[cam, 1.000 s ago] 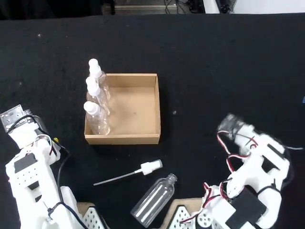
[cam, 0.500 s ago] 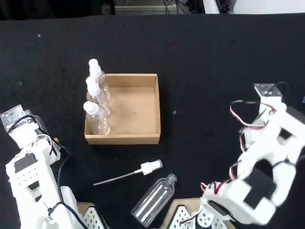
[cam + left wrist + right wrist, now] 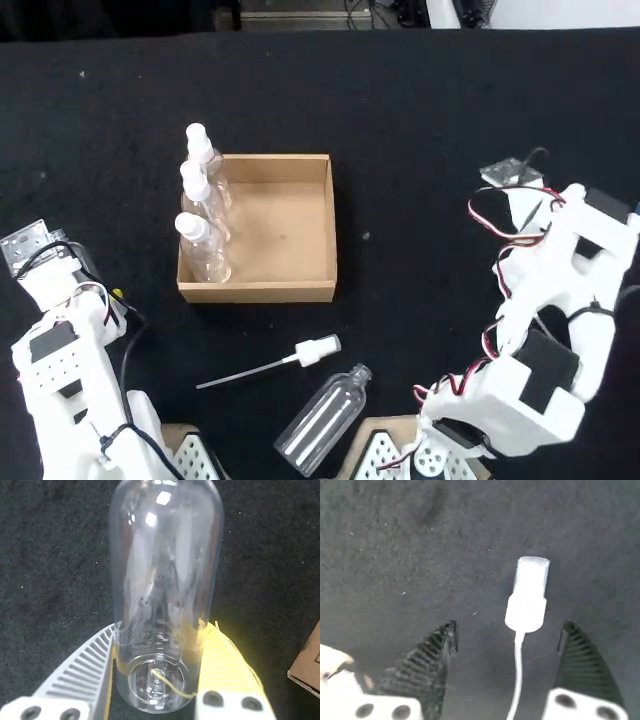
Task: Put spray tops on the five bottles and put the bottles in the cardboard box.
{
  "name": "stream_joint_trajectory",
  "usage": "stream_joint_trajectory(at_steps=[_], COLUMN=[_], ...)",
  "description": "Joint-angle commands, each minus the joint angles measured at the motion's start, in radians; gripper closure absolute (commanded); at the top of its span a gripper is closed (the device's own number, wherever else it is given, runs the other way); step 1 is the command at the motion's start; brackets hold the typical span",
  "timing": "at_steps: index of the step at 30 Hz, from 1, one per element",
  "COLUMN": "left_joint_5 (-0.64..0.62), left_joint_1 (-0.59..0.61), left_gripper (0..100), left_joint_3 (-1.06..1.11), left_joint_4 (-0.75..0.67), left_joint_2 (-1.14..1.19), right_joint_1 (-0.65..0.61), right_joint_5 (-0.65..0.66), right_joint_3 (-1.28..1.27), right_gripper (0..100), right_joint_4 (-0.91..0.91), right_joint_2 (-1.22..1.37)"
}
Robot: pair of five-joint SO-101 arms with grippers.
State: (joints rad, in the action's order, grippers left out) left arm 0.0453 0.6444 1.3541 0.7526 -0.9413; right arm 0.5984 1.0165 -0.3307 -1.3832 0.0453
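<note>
My left gripper is shut on a clear, capless bottle, its white and yellow fingers at the bottle's base. My right gripper is open above the black table, and a white spray top with its thin tube lies between the black fingers. In the high view a cardboard box sits left of centre, with three capped bottles upright at its left wall. Another capless bottle lies near the front edge, a loose spray top just behind it. The left arm is front left, the right arm at the right.
A corner of the cardboard box shows beside the held bottle in the left wrist view. Black cloth covers the table, with open room behind and to the right of the box.
The right arm has risen from its folded pose at the front right and swung toward the back of the table. The left arm, box, bottles and loose spray top have not moved.
</note>
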Motion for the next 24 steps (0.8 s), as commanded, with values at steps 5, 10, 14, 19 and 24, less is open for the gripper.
stream_joint_trajectory(at_steps=[5,10,14,19,24], left_joint_5=[0.003,-0.002,-0.003,-0.002,-0.002], left_joint_1=[-0.002,-0.012,-0.013,-0.012,-0.012], left_gripper=[97,97,97,97,97], left_joint_3=[-0.015,-0.012,-0.016,-0.015,-0.015], left_joint_4=[-0.015,-0.025,-0.025,-0.025,-0.026], left_joint_2=[-0.025,-0.025,-0.025,-0.026,-0.026], right_joint_1=[0.034,0.126,0.181,0.167,0.15], right_joint_5=[0.152,0.161,0.195,0.21,0.075], right_joint_3=[-0.12,-0.125,-0.125,-0.084,0.042], right_gripper=[71.6,71.7,77.0,78.3,78.3], right_joint_4=[0.186,0.213,0.319,0.331,0.167], right_joint_2=[-0.012,-0.01,0.042,0.17,0.193])
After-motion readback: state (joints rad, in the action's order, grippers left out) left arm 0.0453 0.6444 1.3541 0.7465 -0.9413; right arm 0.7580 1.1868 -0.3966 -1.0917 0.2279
